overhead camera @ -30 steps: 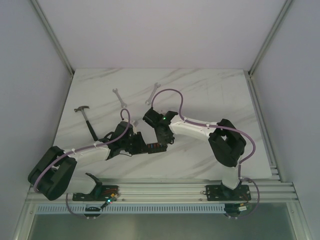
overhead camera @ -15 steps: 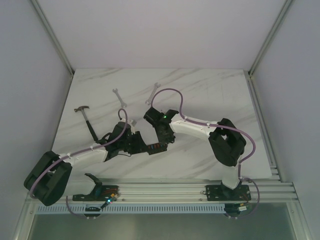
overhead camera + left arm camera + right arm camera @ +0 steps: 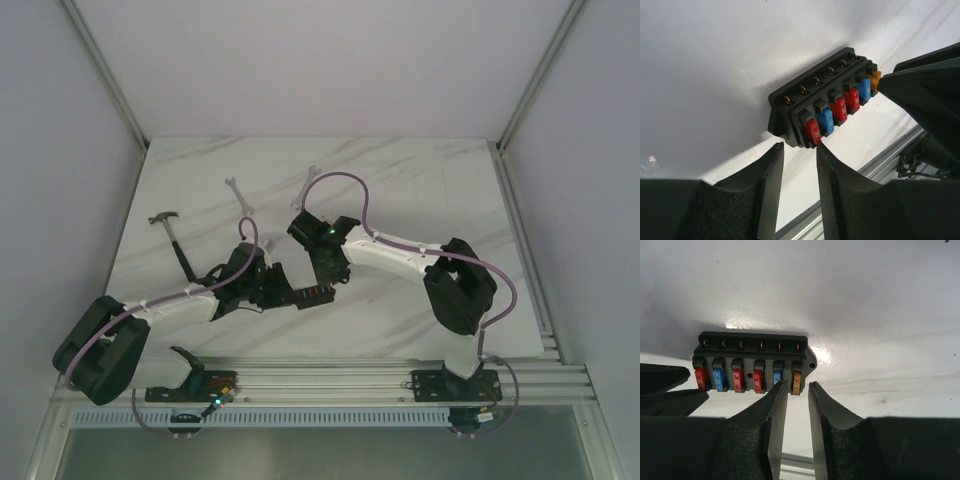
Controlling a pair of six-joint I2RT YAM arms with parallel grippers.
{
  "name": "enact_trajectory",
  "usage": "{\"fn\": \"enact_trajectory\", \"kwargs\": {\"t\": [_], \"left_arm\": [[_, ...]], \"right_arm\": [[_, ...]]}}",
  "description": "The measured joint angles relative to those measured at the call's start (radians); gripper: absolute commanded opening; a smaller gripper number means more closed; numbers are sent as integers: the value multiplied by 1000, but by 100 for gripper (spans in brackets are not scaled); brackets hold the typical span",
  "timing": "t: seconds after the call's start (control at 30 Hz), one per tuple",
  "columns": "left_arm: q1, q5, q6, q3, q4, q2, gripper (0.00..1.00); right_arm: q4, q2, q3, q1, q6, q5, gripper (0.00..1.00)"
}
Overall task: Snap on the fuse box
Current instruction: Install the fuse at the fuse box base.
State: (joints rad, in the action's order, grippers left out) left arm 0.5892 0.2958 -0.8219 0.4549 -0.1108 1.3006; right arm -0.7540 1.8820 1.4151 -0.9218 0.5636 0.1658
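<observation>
The fuse box (image 3: 310, 293) is a small black box with a row of red, blue and one orange fuse, lying flat on the white table between both grippers. My left gripper (image 3: 274, 290) is at its left end. In the left wrist view the jaws (image 3: 799, 146) stand slightly apart and empty, tips just short of the box (image 3: 825, 102). My right gripper (image 3: 326, 278) is at its right end. In the right wrist view the jaws (image 3: 798, 384) are slightly apart and empty, just below the orange fuse of the box (image 3: 752, 357). No clear cover is in view.
A hammer (image 3: 175, 238) lies at the left of the table. Two wrenches (image 3: 238, 195) (image 3: 306, 184) lie behind the grippers. An aluminium rail (image 3: 330, 380) runs along the near table edge.
The left arm's elbow swung a little left and back, and the right arm shifted slightly. Both grippers stay at the ends of the fuse box, which has not moved.
</observation>
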Motion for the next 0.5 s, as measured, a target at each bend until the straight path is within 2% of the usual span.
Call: {"fn": "enact_trajectory", "kwargs": {"t": [0.23,0.5], "left_arm": [[0,0,3,13,0,14,42],[0,3,4,19,0,23,41]], "right_arm": [[0,-9,0,0,1,-1,17],[-3,-5,0,0,8,-1,13]]}}
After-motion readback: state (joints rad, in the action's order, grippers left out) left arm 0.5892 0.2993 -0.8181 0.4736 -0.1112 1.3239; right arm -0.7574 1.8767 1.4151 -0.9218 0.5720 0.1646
